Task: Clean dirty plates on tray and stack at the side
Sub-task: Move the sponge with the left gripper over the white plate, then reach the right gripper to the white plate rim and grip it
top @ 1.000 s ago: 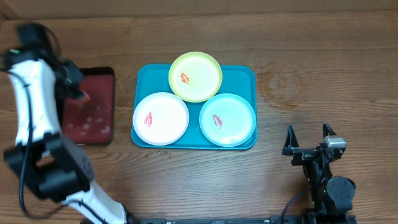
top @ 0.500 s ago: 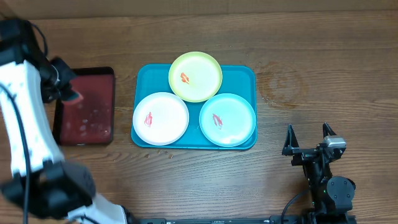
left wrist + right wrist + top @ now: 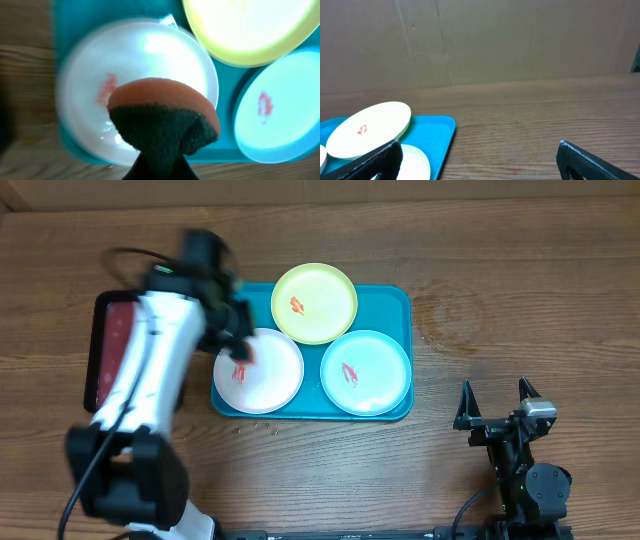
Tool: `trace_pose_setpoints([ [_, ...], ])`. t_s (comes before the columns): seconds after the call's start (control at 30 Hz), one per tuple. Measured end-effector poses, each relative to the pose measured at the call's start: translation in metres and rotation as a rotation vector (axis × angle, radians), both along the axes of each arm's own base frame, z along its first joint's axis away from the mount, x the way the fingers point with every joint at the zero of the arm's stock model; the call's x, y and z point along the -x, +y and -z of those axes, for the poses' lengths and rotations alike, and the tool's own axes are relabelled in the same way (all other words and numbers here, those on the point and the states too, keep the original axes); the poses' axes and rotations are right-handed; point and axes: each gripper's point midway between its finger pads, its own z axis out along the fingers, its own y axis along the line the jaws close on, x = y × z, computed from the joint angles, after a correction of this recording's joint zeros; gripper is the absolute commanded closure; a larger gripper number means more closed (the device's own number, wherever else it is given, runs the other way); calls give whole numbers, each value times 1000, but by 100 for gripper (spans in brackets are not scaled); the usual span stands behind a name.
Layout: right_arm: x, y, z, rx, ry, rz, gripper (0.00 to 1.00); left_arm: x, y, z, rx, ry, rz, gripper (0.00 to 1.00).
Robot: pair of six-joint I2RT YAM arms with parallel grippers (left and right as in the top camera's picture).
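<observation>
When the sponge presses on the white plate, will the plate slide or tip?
Likely a slight slide: the white plate looks like light, glossy plastic on the smooth tray. Tipping seems unlikely, as it lies flat and the sponge is near its middle.

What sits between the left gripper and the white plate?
An orange-and-black sponge, carried by the left gripper above the white plate; left wrist view shows it.

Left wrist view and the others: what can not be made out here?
- Left gripper fingers: left wrist view, hidden behind orange-and-black sponge; overhead, blurred.
- Small dark red tray: overhead, mostly under left arm.
- White round plastic plate, its red smear: left wrist view, blurred, at sponge's edge.
</observation>
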Motion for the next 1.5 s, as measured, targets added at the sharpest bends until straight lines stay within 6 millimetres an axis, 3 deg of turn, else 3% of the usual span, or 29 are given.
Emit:
trace_pose_setpoints([
  [0.1,0,0,0,0,0,0,0,17,-25,44,-7,62,69,96],
  [0.17,0,0,0,0,0,0,0,18,-34,63,-5,64,75,96],
  [0.4,0,0,0,0,0,0,0,18,-36,104,-32,109,52,94],
  [0.5,0,0,0,0,0,0,0,20,-30,112,-66,126,42,73],
  [0.6,0,0,0,0,0,0,0,24,-25,111,-91,144,30,33],
  [0.63,0,0,0,0,0,0,0,27,-21,109,-101,161,28,24],
  [0.73,0,0,0,0,0,0,0,24,-12,93,-111,184,4,23],
  [0.83,0,0,0,0,0,0,0,-1,-2,60,-96,116,-40,24],
  [0.87,0,0,0,0,1,0,0,-11,4,44,-87,75,-60,19],
  [0.9,0,0,0,0,0,0,0,-21,9,27,-78,28,-80,0],
  [1.0,0,0,0,0,0,0,0,-43,31,-34,-51,-146,-148,0],
  [1.07,0,0,0,0,0,0,0,-46,47,-72,-40,-248,-191,0],
  [1.2,0,0,-5,-1,-22,0,0,-39,69,-113,-41,-352,-248,0],
  [1.27,0,3,-14,-14,-54,-15,0,-36,70,-112,-43,-337,-249,0],
  [1.33,2,8,-31,-42,-124,-49,0,-35,70,-105,-46,-311,-248,0],
  [1.43,26,21,-112,-90,-459,-149,0,-35,70,-95,-50,-277,-247,0],
  [1.5,61,23,-164,-88,-716,-182,0,-36,70,-93,-50,-271,-247,0],
])
